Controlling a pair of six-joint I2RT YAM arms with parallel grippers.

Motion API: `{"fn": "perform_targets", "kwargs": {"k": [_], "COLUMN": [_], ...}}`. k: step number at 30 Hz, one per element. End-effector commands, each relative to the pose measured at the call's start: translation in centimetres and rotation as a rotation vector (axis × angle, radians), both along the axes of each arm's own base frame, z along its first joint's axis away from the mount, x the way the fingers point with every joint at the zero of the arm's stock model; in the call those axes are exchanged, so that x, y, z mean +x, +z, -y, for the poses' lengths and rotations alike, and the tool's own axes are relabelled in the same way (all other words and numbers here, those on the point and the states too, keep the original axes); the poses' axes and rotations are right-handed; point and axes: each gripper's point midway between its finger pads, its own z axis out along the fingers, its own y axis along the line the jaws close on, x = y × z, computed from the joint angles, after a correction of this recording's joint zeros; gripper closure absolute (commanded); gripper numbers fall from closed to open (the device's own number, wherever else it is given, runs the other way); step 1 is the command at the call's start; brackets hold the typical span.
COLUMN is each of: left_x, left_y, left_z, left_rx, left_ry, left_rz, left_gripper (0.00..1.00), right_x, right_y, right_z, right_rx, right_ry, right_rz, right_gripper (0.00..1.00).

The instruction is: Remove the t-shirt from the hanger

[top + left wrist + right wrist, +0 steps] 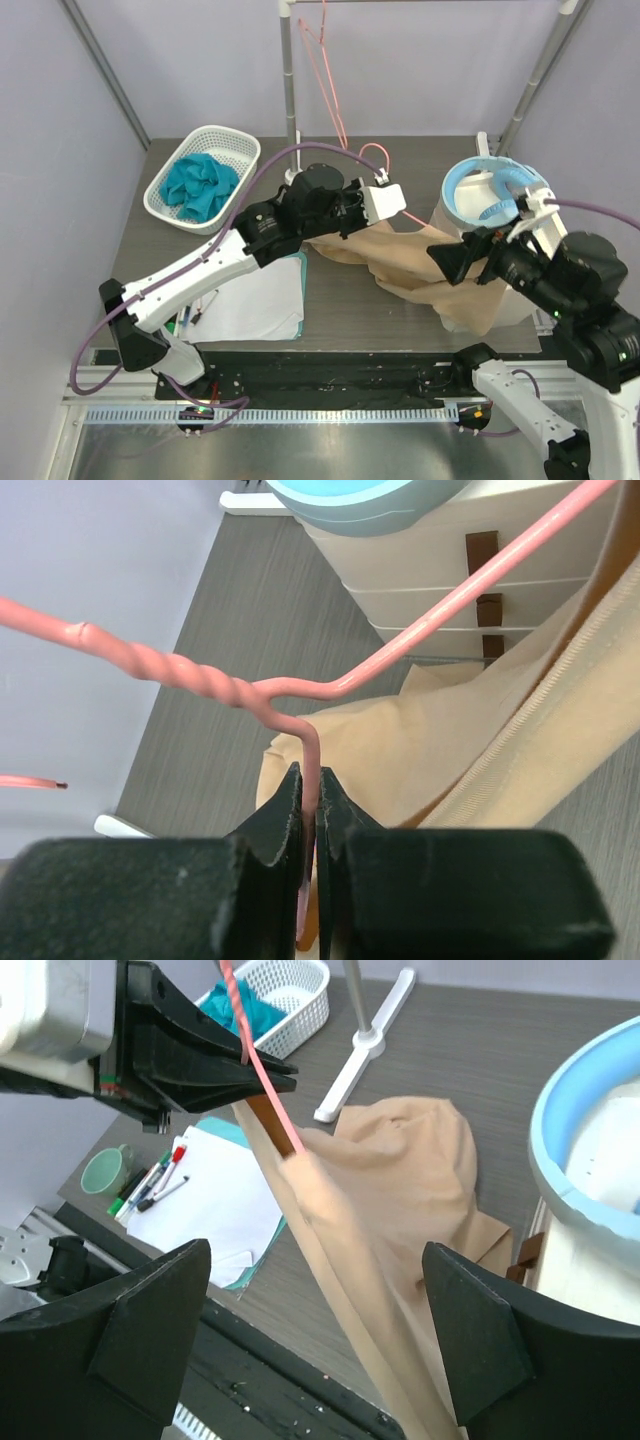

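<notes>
While the left gripper (pixel 312 805) clamps the hanger (pixel 230 685) wire steady, the t-shirt (pixel 400 262) trails rightward.
The right gripper's (pixel 315 1290) jaws gape, released, either side of the cloth.

Place: robotics lab test cell
Enclosure: plain lilac wall panels (pixel 60 150), bare metal frame struts (pixel 105 70)
Bench: grey bench (pixel 420 162), cable-track rail (pixel 300 415) along its near edge
Machines: left arm (pixel 200 265) and right arm (pixel 590 300), mounted side by side
Staged props: hanger (pixel 160 663), clothes-rail pole (pixel 289 90), white basket (pixel 250 150), paper sheets (pixel 250 300)
</notes>
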Motion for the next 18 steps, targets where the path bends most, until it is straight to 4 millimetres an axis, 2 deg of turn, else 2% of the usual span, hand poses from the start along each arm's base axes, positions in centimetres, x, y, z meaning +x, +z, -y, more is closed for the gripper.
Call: {"fn": "perform_targets", "kwargs": {"k": [1, 4, 6, 7, 8, 11, 12, 13, 14, 16, 18], "left_x": [-0.5, -1.9, -2.5, -2.8, -2.8, -2.9, -2.9, -3.0, -3.1, -3.1, -3.3], "left_y": [5.7, 5.7, 5.9, 5.8, 5.6, 5.4, 5.1, 4.9, 4.8, 4.6, 4.6], "left_z": [-1.2, -1.3, -1.3, -1.2, -1.2, -1.1, -0.9, -0.7, -0.6, -0.4, -0.2], "left_rx": [-0.142, -0.136, -0.138, -0.133, -0.13, -0.132, -0.127, -0.123, -0.118, -0.113, -0.112], "left_ry": [0.006, -0.062, -0.081, -0.086, -0.083, -0.085, -0.088, -0.089, -0.089, -0.094, -0.107], "left_rz": [0.103, 0.097, 0.091, 0.088, 0.08, 0.07, 0.064, 0.061, 0.059, 0.057, 0.05], "left_gripper": [1.0, 1.0, 1.0, 1.0, 1.0, 1.0, 1.0, 1.0, 1.0, 1.0, 1.0], "right_x": [-2.4, -2.7, -2.4, -1.2, -1.3, 0.2, 0.9, 0.8, 2.2, 3.0, 4.3], "right_y": [1.9, 2.6, 3.4, 3.0, 4.5, 5.8, 5.9, 6.8, 6.5, 7.0, 6.2], "right_z": [2.3, 3.0, 2.7, 2.1, 1.8, -0.3, -0.9, -1.2, -1.8, -2.1, -3.2], "right_rx": [0.045, 0.026, 0.014, -0.004, 0.015, 0.008, -0.001, 0.001, -0.023, -0.031, -0.053], "right_ry": [-0.078, -0.102, -0.087, -0.075, -0.062, 0.025, 0.043, 0.066, 0.078, 0.085, 0.133], "right_rz": [0.146, 0.181, 0.18, 0.128, 0.144, 0.091, 0.065, 0.07, 0.047, 0.06, 0.033], "right_gripper": [0.06, 0.05, 0.07, 0.12, 0.14, 0.17, 0.21, 0.26, 0.26, 0.31, 0.33]}}
